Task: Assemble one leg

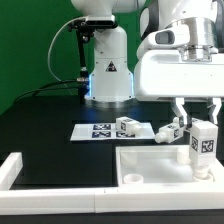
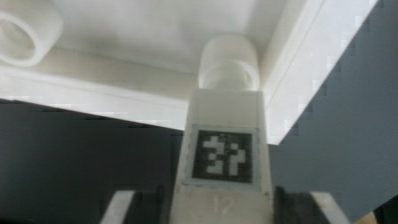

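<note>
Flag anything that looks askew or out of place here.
Nothing looks spilled or damaged. One leg stands upright between the fingers at the panel corner. A loose leg lies by the marker board. A second loose leg, nearer the fingers, looks tilted.

Loose legs (image 1: 127, 126) just beside panel (image 1: 150, 168)

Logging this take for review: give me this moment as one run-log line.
claw: shut on the leg | leg: upright over panel | seating: cannot tell | spare leg: by marker board
</note>
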### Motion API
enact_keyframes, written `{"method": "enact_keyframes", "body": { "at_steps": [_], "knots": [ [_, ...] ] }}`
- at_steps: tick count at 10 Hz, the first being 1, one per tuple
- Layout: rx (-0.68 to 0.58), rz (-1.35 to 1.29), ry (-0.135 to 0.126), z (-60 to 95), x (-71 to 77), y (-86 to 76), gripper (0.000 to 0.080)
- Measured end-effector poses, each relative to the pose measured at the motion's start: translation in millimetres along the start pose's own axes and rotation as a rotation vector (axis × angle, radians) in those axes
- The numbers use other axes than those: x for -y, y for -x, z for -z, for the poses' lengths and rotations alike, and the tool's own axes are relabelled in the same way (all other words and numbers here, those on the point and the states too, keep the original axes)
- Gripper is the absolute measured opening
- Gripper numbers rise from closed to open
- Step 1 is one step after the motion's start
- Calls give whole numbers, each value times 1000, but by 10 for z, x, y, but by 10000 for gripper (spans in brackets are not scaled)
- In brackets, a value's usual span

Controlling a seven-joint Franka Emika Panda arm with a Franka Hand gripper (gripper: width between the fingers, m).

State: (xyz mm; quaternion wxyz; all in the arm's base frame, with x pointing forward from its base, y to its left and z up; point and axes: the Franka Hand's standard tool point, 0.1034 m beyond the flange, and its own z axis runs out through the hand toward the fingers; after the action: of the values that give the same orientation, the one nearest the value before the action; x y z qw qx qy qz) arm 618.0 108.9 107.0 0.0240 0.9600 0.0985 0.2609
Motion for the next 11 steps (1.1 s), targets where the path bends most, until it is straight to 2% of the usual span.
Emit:
{"method": "enact_keyframes", "body": {
  "at_steps": [4,9,10,11],
  "knots": [
    [12,9,2,-104,30,97,282],
    [-29,14,6,-131,39,72,282],
    [-15,14,5,-139,43,84,467],
    [22,10,2,-143,42,82,585]
  ]
}}
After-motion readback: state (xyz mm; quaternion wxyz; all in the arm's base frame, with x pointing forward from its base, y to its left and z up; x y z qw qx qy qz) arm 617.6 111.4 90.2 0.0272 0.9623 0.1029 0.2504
